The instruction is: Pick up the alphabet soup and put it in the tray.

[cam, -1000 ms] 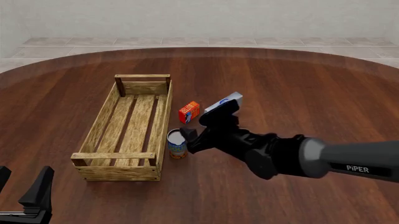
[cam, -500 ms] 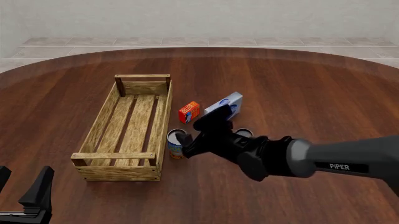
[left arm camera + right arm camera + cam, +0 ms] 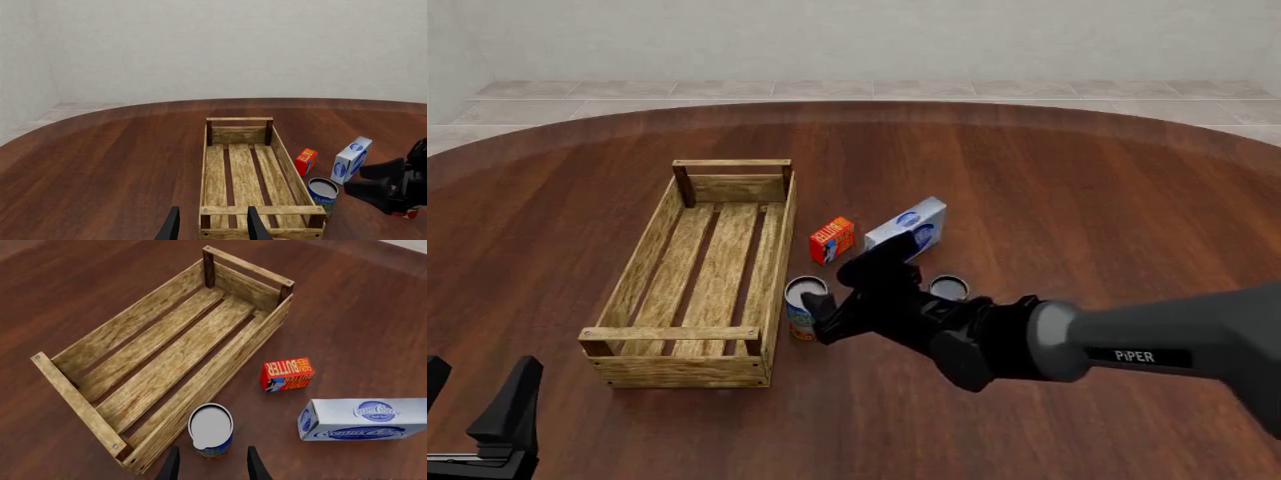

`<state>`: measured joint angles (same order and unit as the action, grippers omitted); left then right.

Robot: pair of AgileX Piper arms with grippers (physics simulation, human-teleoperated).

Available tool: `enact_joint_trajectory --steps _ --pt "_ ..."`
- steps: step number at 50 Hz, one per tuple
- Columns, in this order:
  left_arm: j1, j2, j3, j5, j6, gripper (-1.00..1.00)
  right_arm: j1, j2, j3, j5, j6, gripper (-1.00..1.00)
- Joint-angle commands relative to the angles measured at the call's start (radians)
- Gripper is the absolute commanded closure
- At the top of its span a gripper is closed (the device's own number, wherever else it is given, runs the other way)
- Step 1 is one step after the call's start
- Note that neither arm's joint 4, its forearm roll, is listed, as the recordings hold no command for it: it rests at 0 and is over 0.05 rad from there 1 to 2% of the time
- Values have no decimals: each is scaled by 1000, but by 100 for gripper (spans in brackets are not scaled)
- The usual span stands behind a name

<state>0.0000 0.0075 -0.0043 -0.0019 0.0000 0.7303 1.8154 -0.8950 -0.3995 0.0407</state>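
The alphabet soup (image 3: 802,300) is a small blue-labelled can with a grey top. It stands upright on the table just right of the tray (image 3: 641,262), near its front right corner. My right gripper (image 3: 826,314) is open and low beside the can, on its right. In the right wrist view the can (image 3: 211,430) stands just ahead of the gap between the two open fingers (image 3: 171,466), and the tray (image 3: 70,390) lies empty beside it. My left gripper (image 3: 475,398) is open and empty at the near left, far from the can. The can also shows in the left wrist view (image 3: 323,196).
A red butter box (image 3: 831,240) and a white-blue cream cheese box (image 3: 908,227) lie behind the can. A second can (image 3: 948,288) stands right of my right gripper. The right arm (image 3: 1121,345) reaches in from the right.
My right gripper has moved down and left, closer to the alphabet soup, uncovering the second can behind it. The left arm has not moved.
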Motion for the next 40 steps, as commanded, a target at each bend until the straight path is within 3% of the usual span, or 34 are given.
enact_joint_trajectory --steps 1,40 --pt "0 0 0 0 0 -100 0 18 -7 -4 3 -100" --pt "0 0 0 0 0 -100 -4 64 -39 -6 12 -100"
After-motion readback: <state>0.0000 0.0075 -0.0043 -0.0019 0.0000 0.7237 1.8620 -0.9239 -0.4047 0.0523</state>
